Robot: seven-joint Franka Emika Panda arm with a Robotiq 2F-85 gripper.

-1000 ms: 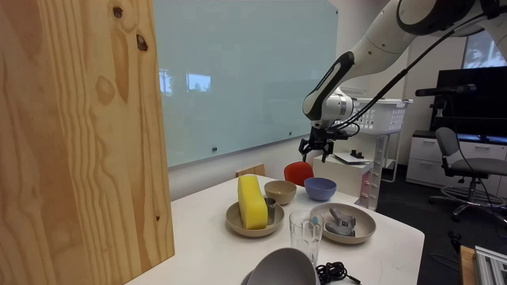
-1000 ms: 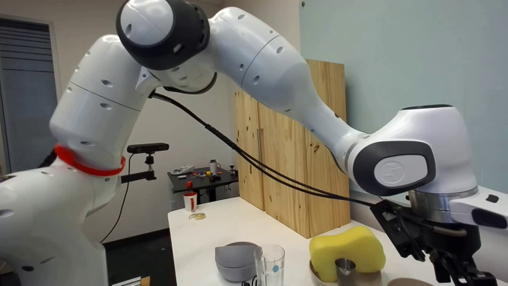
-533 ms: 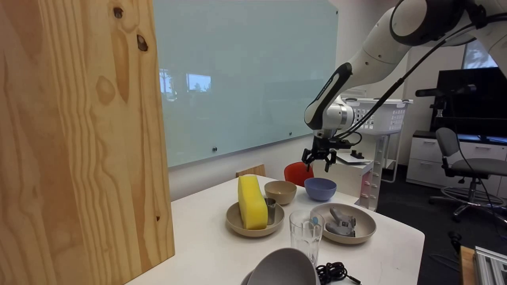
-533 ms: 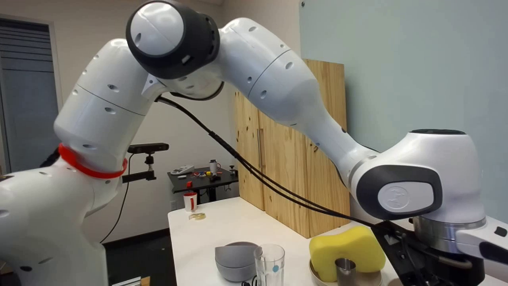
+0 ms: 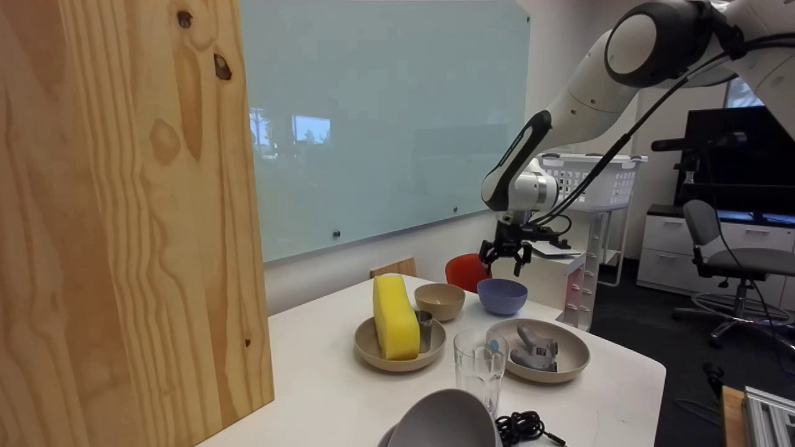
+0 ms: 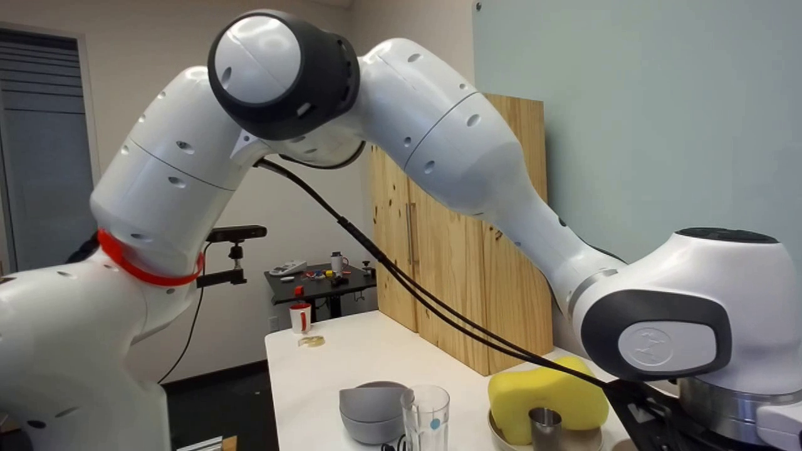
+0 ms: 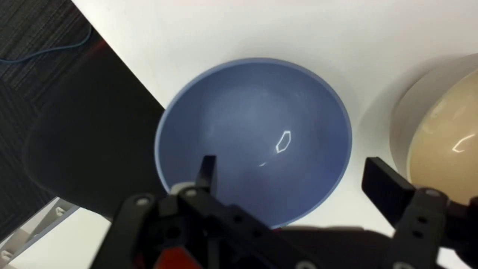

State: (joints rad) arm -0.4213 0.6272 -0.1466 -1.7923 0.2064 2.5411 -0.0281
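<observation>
My gripper [image 5: 504, 269] is open and empty, above the blue bowl and apart from it. In the wrist view its fingers [image 7: 291, 172] are wide apart, one over the bowl's inside and one past its rim. The blue bowl [image 5: 502, 300] stands upright near the table's far edge; the wrist view shows its bare inside [image 7: 254, 108]. A beige bowl [image 5: 440, 303] stands beside it, and also shows at the right of the wrist view [image 7: 444, 149]. In an exterior view the arm's wrist [image 6: 720, 413] shows at lower right, with the fingers below the picture.
A plate [image 5: 366, 355] holds a yellow sponge [image 5: 397, 323] and a metal cup [image 5: 425, 332]. Another plate [image 5: 574, 366] holds a grey game controller [image 5: 535, 351]. A clear glass [image 5: 479, 372], grey bowls [image 5: 444, 422] and a black cable [image 5: 522, 427] stand nearer. Wooden cabinet [image 5: 136, 217] at left.
My gripper has come down toward the blue bowl and shifted slightly right in an exterior view. Its fingers stay open. The bowls and other things have not moved.
</observation>
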